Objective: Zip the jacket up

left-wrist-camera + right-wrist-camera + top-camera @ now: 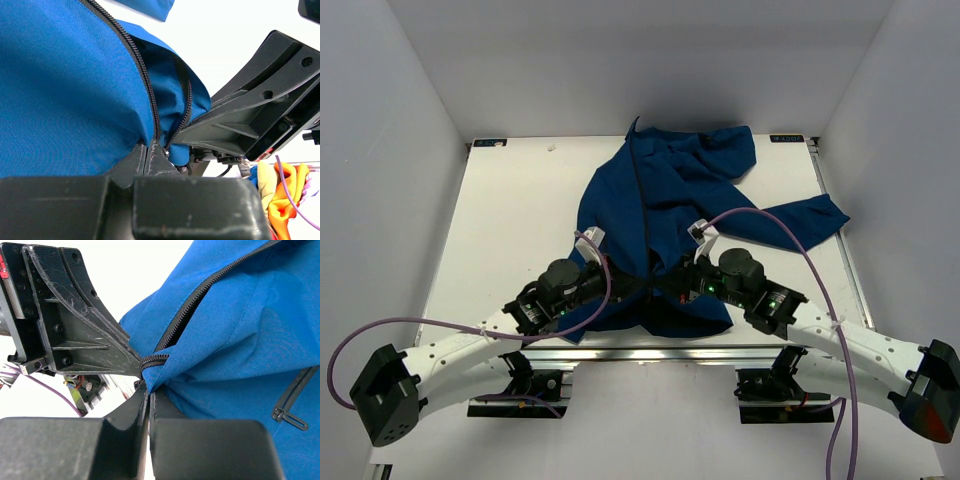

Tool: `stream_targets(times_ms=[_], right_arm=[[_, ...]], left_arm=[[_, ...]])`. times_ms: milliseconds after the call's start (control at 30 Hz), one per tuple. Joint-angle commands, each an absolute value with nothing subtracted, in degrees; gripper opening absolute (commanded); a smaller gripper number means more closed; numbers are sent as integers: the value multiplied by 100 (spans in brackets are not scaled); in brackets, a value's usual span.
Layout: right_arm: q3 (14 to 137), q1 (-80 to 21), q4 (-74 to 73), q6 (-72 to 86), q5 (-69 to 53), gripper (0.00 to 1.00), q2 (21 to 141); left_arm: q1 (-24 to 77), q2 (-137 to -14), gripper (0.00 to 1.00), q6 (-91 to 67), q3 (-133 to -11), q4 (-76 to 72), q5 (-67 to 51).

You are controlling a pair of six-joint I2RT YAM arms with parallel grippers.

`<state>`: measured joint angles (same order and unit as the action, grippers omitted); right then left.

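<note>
top external view showed a large royal-blue soft fabric jacket (665, 195) spread on the white desk (510, 220). its collar lay toward the far edge, one sleeve (800, 215) reached to the right, and its hem lay at the near edge. the left jaws and the right jaws sat tip to tip at the middle of that hem, at the foot of the dark front zipper line (642, 210). from above, the black wrists hid the tips, so the grip could not be read there.

left wrist view showed the left jaws closed tight on the blue cloth where two rows of black zipper teeth (150, 95), apart higher up, converged. the right arm's black finger (250, 110) touched the cloth from the right, and a heap of orange and yellow cloth (280, 185) showed beyond.

right wrist view showed the right jaws pinched shut on a fold of hem carrying a curl of teeth (155, 360). it also showed a small pocket zipper pull (287, 417), seen in no other view.
</note>
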<state>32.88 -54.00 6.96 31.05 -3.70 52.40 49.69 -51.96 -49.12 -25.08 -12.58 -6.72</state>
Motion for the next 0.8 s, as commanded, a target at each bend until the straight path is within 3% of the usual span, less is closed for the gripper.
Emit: stream_targets(times_ms=[0,767], right_arm=[[3287,-5396,1248,3059,-571,0,5247],[3067,-5388,1573,3322,-422,0,5028]], left_arm=[[4992,-5027,0,-4913,-2487,-1485,-791],[4992,-4887,0,-4896,-2514,-1389,-747]])
